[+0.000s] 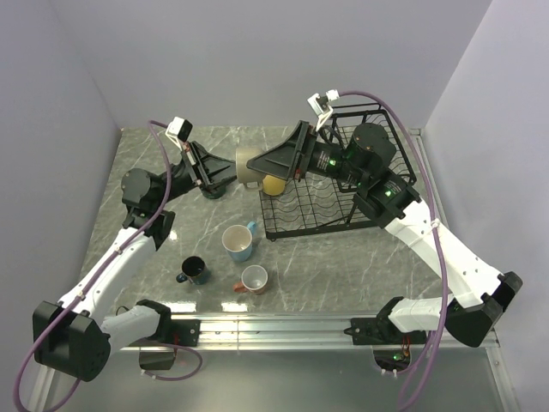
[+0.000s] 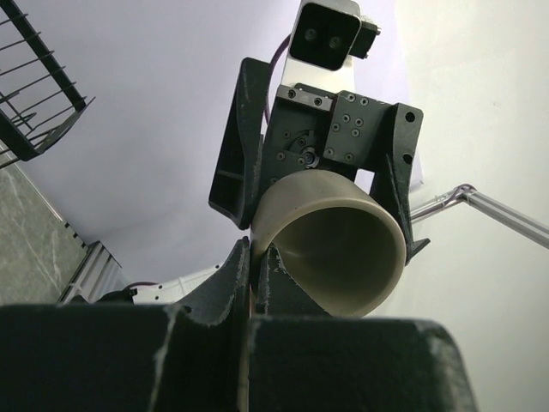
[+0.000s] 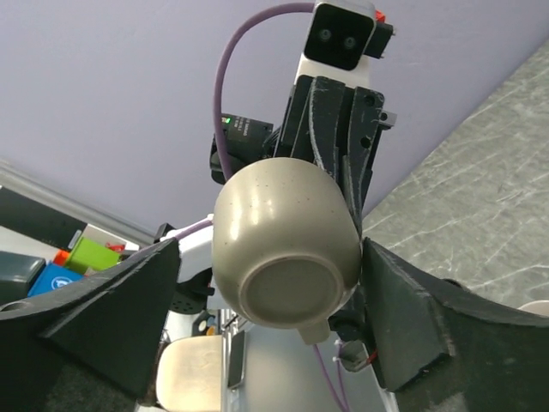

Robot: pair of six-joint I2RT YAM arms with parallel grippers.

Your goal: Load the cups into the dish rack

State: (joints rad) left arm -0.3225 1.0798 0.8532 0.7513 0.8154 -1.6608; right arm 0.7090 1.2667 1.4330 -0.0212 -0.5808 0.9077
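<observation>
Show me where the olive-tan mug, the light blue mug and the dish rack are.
olive-tan mug point(image 3: 283, 249): right wrist view, on its rounded outer wall above the base.
light blue mug point(image 1: 239, 244): top external view, on its pale inside.
dish rack point(image 1: 304, 230): top external view, on the near edge of the lower tray.

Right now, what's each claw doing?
Left claw: closed on the rim of the olive-tan mug.
Right claw: open, fingers either side of that mug.

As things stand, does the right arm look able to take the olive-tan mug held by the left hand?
Probably yes. The right hand is open, with a finger on each side of the olive-tan mug and nothing between. The left hand pinches only its rim.
</observation>
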